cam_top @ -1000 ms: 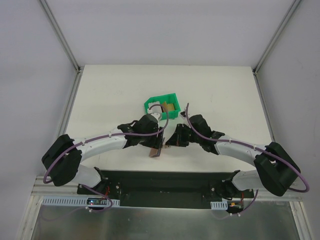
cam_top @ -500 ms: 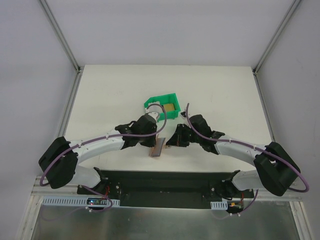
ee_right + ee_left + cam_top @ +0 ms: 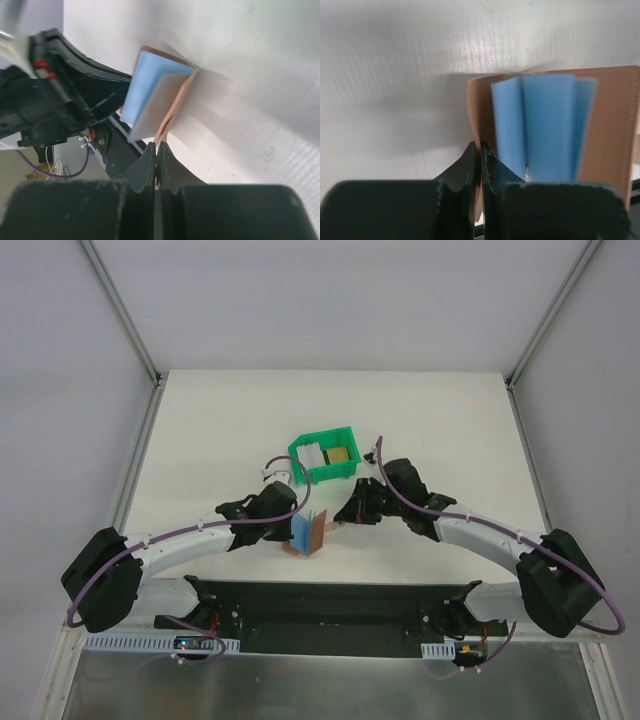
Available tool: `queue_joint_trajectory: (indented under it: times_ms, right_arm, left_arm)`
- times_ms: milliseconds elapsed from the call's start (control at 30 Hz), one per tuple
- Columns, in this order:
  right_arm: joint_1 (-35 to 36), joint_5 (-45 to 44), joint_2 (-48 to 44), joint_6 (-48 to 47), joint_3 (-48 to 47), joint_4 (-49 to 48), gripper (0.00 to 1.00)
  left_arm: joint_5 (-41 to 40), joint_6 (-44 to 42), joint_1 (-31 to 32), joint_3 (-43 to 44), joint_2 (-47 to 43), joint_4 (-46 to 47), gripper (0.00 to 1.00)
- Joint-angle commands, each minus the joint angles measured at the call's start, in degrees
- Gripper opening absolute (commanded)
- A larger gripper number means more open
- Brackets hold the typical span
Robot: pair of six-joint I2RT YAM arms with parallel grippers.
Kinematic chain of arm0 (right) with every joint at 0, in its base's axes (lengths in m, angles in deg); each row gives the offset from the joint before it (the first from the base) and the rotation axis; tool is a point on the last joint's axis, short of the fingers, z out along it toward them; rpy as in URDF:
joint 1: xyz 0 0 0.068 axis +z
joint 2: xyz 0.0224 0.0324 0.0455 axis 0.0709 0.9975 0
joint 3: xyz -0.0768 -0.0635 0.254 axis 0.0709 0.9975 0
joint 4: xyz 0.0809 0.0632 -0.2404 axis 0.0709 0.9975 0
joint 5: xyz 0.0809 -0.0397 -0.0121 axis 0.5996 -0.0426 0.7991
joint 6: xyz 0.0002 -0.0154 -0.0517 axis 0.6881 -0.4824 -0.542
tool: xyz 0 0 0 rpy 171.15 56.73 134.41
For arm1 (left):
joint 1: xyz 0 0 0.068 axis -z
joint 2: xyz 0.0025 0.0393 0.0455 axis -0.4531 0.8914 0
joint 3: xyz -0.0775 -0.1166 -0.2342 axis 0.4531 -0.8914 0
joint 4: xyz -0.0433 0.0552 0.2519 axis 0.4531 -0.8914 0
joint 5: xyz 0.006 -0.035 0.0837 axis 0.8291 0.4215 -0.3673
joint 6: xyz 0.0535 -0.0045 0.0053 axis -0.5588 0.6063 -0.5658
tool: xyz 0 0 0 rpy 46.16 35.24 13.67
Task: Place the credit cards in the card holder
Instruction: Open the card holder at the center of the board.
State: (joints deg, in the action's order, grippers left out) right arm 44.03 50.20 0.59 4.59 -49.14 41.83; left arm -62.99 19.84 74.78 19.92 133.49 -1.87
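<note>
Tan card holder [image 3: 308, 533] stands open (blue pockets); white & gold cards [image 3: 341, 454] in nrby green bin [image 3: 335, 473].
</note>
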Motion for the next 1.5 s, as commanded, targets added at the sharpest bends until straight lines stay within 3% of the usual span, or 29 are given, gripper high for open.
queue_joint_trajectory:
  times_ms: [0,333,467,600,800,1033,1300,1467]
  right_arm:
    - [-0.2,2.6,1.0,-1.9,-4.9,0.7,0.0]
    - [-3.7,-7.3,3.5,-6.9,-1.3,10.2,0.0]
    - [-5.2,-7.1,6.3,-8.6,-1.1,10.6,0.01]
    - [-5.2,-4.8,7.3,-8.6,-2.4,10.3,0.22]
    - [-5.2,-7.0,2.3,-8.0,-5.4,13.1,0.35]
    - [-2.7,-4.1,0.9,-4.3,-5.8,10.2,0.31]
    - [0.3,0.6,6.6,-0.7,-4.9,3.5,0.28]
    - [2.0,-0.1,9.0,-1.5,-6.6,4.6,0.27]
  left_arm:
    - [-1.3,2.6,-1.1,-2.3,-1.5,0.5,0.0]
    - [-1.2,2.9,-1.3,-4.1,-3.8,2.7,0.0]
    - [2.4,-0.1,-1.3,-4.0,-6.2,5.1,0.0]
    - [4.6,-1.4,-1.3,-3.0,-6.8,6.3,0.0]
    - [7.2,-0.4,-1.3,-1.2,-4.0,6.4,0.0]
    - [6.0,1.1,-1.3,-1.8,-1.6,6.3,0.0]
    - [4.2,4.5,-1.3,-3.9,-1.3,6.4,0.0]
    - [4.1,5.1,-1.3,-4.2,-1.2,6.4,0.0]
